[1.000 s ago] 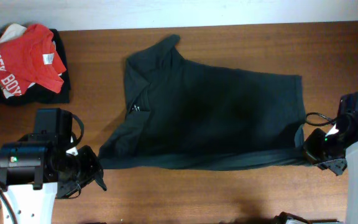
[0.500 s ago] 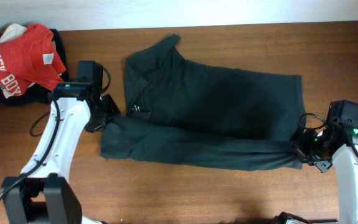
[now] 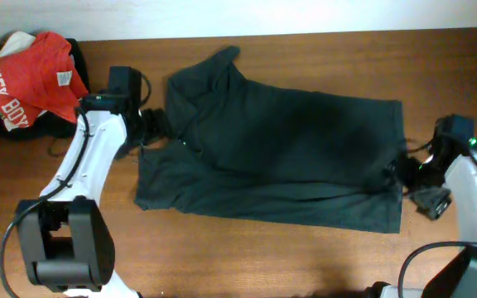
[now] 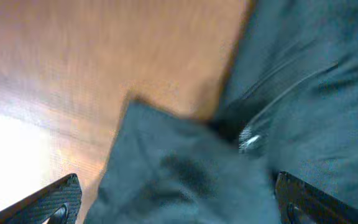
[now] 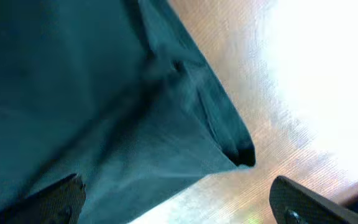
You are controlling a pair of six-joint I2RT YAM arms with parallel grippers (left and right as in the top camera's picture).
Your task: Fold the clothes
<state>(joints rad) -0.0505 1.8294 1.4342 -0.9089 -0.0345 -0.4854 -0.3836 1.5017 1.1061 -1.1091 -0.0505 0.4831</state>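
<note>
The black shirt (image 3: 280, 153) lies mid-tabletop (image 3: 305, 265), its near edge apparently folded over. We see the left hand (image 3: 150, 126) and right hand (image 3: 397, 171) at its ends, both spread, clamping nothing. The next move, we judge, calls for regrasping for a crosswise fold.

The large dark soft-fabric shirt (image 3: 280, 157) covers the middle of the brown wooden table (image 3: 263, 265), so free passage is the bare wood along the near edge and at the far right corner. At far left a pile of red and dark clothes (image 3: 23, 91) lies just beside the white left arm (image 3: 89, 165), and the gap between them seems narrow.
</note>
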